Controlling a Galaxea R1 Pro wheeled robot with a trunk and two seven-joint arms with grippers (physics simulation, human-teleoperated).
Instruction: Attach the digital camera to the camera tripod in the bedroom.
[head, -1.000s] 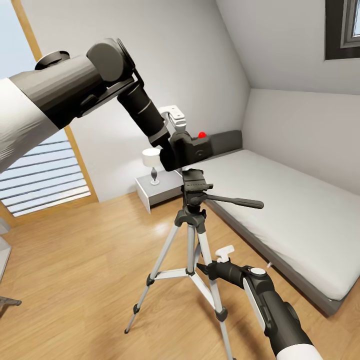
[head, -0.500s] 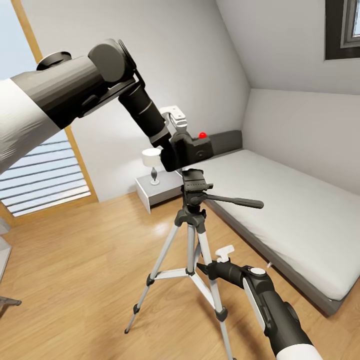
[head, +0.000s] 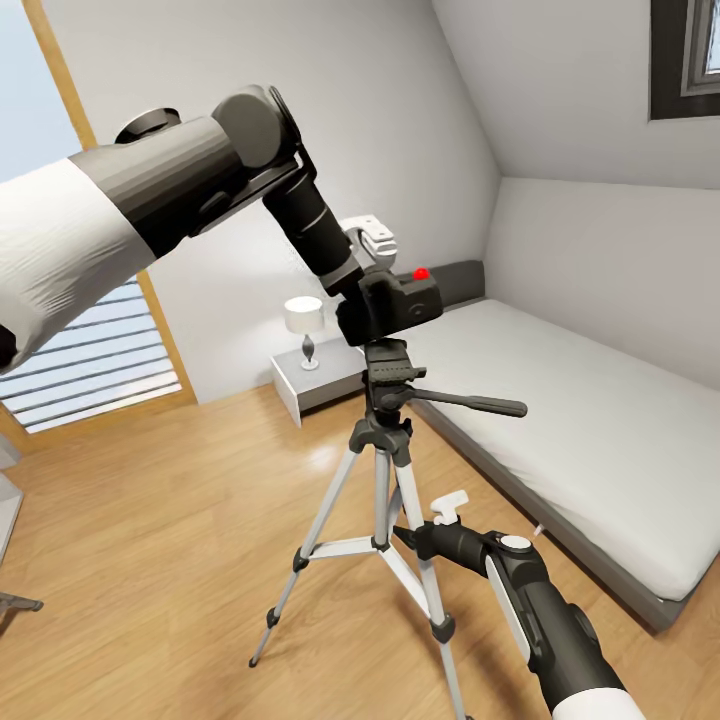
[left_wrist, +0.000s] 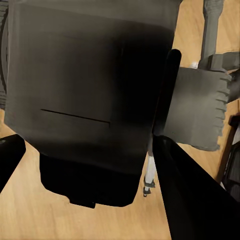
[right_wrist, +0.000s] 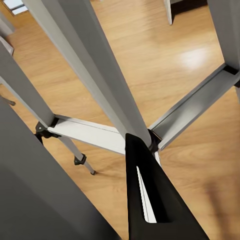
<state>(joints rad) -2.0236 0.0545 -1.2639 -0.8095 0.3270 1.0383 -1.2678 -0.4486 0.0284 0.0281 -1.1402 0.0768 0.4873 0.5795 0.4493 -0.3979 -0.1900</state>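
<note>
While gripped, digital camera (head: 392, 305) overhangs camera tripod (head: 385, 440) head.

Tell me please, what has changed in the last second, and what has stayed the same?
The left gripper, shut on the digital camera, carried it toward the bed side, so it now sits over the pan head of the camera tripod. Whether it touches the head, I cannot tell. The tripod, the right gripper low near the tripod's legs, the bed and the lamp stayed as they were.
</note>
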